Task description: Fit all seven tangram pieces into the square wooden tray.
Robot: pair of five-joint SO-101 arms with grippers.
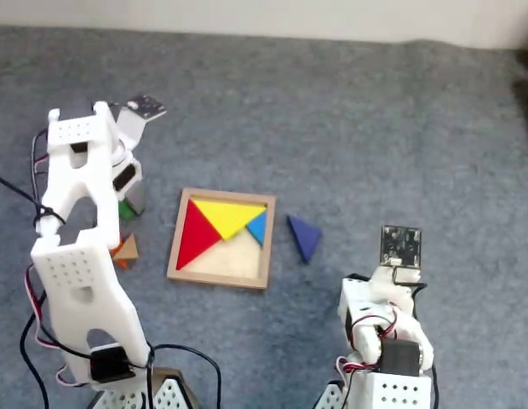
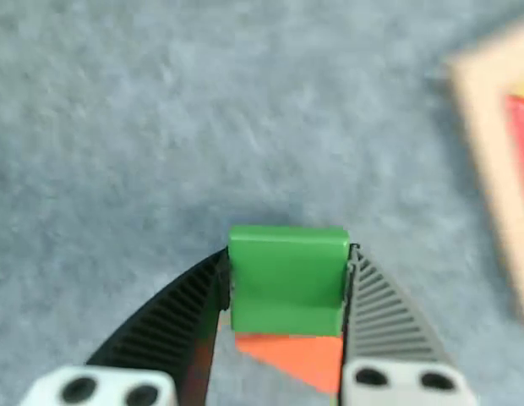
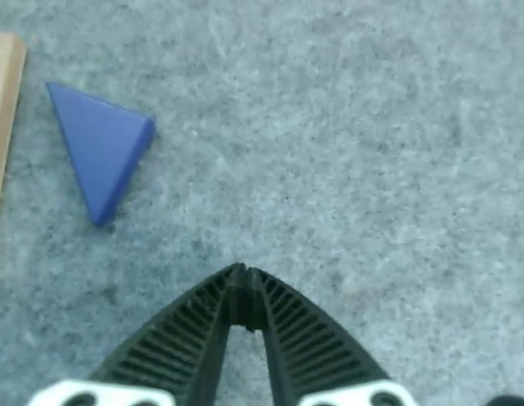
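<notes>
The square wooden tray [image 1: 220, 276] lies mid-table with a red triangle [image 1: 194, 233], a yellow triangle [image 1: 227, 215] and a small light-blue triangle [image 1: 258, 227] in it. The tray's rim [image 2: 490, 161] shows off to one side in the left wrist view. My left gripper [image 2: 287, 283] is shut on a green square piece [image 2: 287, 277], held just above the carpet to the left of the tray; an orange piece [image 2: 300, 359] lies beneath it. The green piece [image 1: 125, 208] peeks out beside the left arm. A dark-blue triangle [image 1: 305, 236] lies right of the tray. My right gripper [image 3: 245, 309] is shut, empty, short of the blue triangle [image 3: 101, 152].
An orange and brown piece [image 1: 125, 250] lies on the grey carpet by the left arm. The tray's edge [image 3: 3, 110] shows in the right wrist view. Open carpet stretches behind and to the right of the tray.
</notes>
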